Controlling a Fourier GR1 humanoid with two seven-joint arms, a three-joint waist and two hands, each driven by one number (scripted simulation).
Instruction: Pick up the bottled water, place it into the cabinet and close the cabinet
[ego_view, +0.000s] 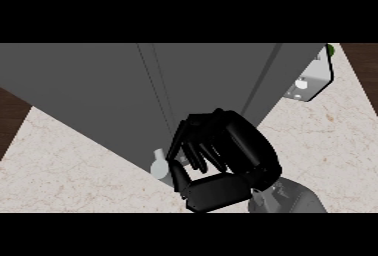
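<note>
My right hand is in the middle of the head view, its grey forearm coming in from the lower right. Its fingers and thumb are curled round the bottled water, a pale clear bottle. The bottle's white cap pokes out to the left of the fingers, and the hand hides most of the body. Hand and bottle are right against the front lower edge of the grey cabinet, which fills the upper half of the view. I cannot tell from here whether the cabinet door is open. My left hand does not show.
The speckled beige counter spreads to the left and right of the cabinet. A white fitting with a green bit behind it sits at the cabinet's far right corner. Dark wood borders the counter at the left and upper right.
</note>
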